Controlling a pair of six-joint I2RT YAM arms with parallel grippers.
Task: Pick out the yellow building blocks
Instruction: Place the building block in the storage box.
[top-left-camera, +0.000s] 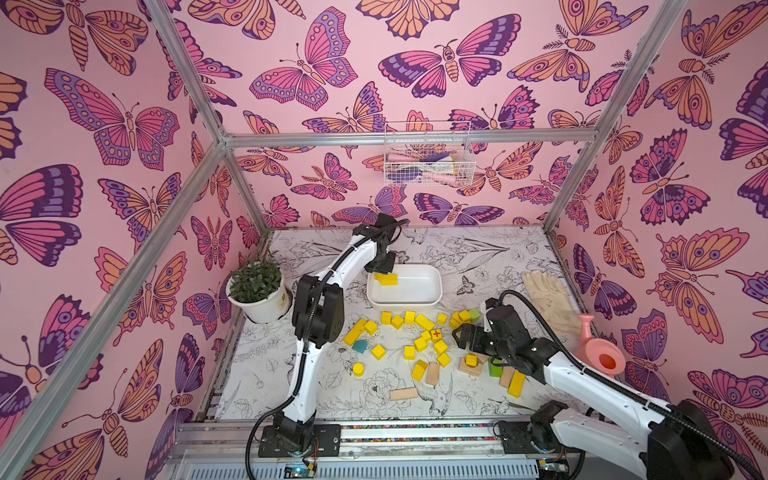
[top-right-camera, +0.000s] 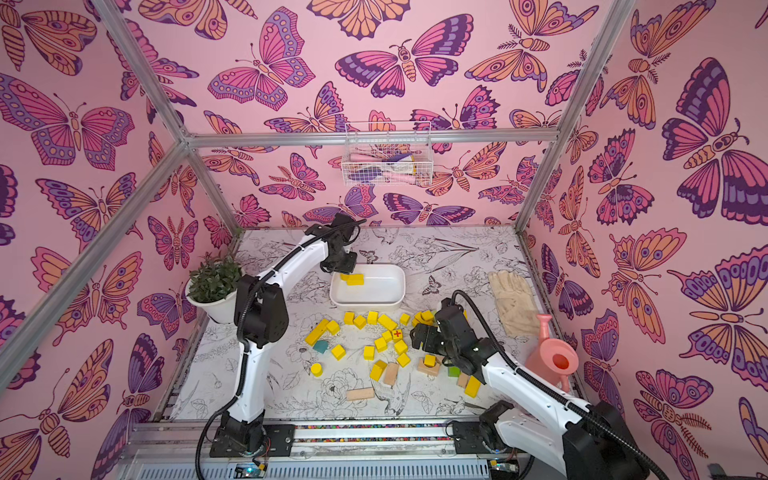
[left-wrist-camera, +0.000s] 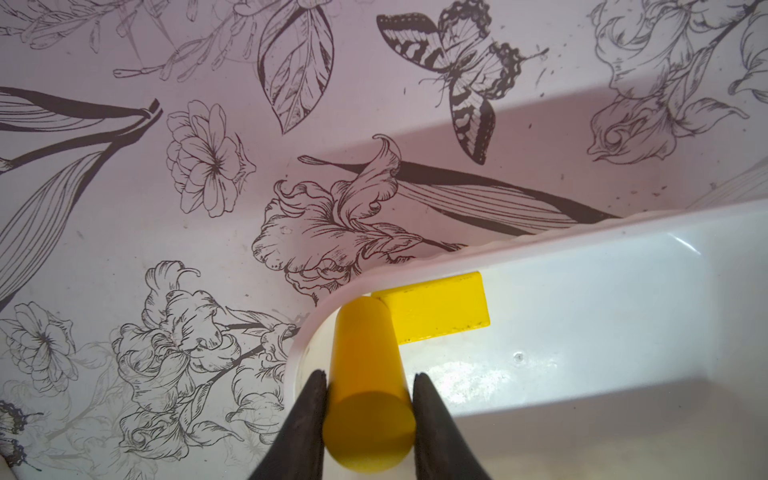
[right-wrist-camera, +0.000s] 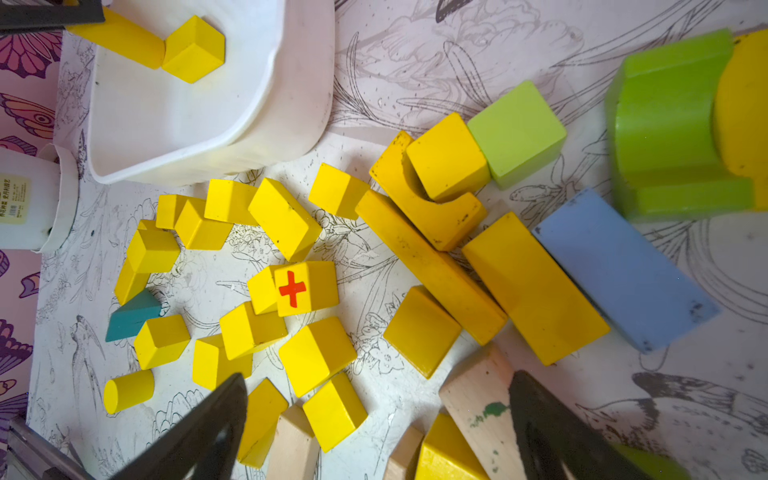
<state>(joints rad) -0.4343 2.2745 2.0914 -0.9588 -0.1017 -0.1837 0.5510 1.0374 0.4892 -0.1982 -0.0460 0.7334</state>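
Floral-print tabletop (left-wrist-camera: 124, 232); left gripper (left-wrist-camera: 369, 375) clamps smooth yellow cylinder (left-wrist-camera: 365, 395); right gripper (right-wrist-camera: 376, 375) spread wide.

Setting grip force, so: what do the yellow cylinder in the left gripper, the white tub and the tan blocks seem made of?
The yellow cylinder looks like wood under opaque, smooth yellow paint; other yellow blocks show chipped, scuffed edges. The white tub is likely moulded plastic, glossy, with rounded corners. The tan blocks look like bare matte wood, pale and unpainted.
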